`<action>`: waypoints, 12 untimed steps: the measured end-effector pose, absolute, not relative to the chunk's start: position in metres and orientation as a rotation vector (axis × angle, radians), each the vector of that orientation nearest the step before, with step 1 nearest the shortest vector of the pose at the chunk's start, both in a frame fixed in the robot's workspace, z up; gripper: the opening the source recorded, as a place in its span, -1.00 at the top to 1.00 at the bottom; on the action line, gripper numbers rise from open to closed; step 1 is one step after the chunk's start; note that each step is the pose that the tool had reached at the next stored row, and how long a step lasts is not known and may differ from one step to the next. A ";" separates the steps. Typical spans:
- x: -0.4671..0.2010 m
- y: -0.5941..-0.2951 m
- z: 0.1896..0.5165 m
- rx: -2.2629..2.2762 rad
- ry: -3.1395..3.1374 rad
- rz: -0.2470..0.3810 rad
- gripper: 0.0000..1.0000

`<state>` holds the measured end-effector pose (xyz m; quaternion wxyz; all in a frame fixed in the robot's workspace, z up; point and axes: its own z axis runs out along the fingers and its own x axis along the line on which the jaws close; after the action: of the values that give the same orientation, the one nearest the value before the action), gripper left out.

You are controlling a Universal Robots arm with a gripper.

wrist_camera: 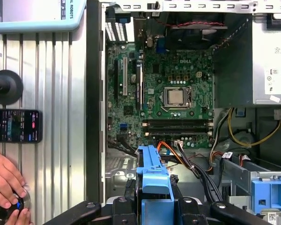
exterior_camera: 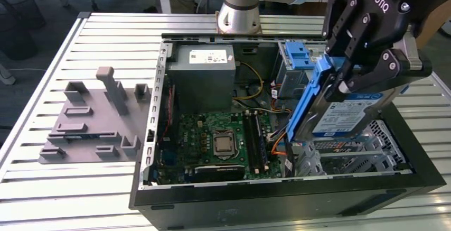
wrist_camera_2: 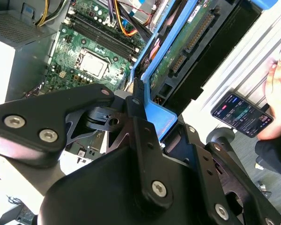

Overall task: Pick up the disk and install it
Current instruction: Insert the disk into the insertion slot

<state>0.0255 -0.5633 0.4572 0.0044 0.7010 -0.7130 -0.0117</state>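
The disk (exterior_camera: pixel 347 116), a grey drive with a white and blue label in a blue carrier frame (exterior_camera: pixel 311 101), hangs on edge and tilted over the drive cage side of the open computer case (exterior_camera: pixel 282 191), on the exterior view's right. My gripper (exterior_camera: pixel 354 83) is shut on its upper end. The second wrist view has the disk's green circuit board (wrist_camera_2: pixel 189 40) and blue frame (wrist_camera_2: pixel 160 118) running away from the fingers (wrist_camera_2: pixel 136 101). In the first wrist view the blue frame (wrist_camera: pixel 153 174) stands up between the fingers, above the case's interior.
Inside the case lie the motherboard (exterior_camera: pixel 211 136), a grey power supply box (exterior_camera: pixel 204 75), cables and a blue ridged latch (exterior_camera: pixel 297 55). A grey fixture (exterior_camera: pixel 92 120) sits on the slatted table on the exterior view's left. A person's hand (wrist_camera: pixel 4 183) and a phone (wrist_camera: pixel 15 125) are beside the case.
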 end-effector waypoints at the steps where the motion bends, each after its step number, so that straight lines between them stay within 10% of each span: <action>1: 0.026 -0.564 0.457 2.196 -2.234 -0.037 0.27; 12: 0.037 -0.565 0.455 2.196 -2.234 -0.037 0.27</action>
<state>0.0371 -0.5654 0.4547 0.0044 0.7010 -0.7130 -0.0117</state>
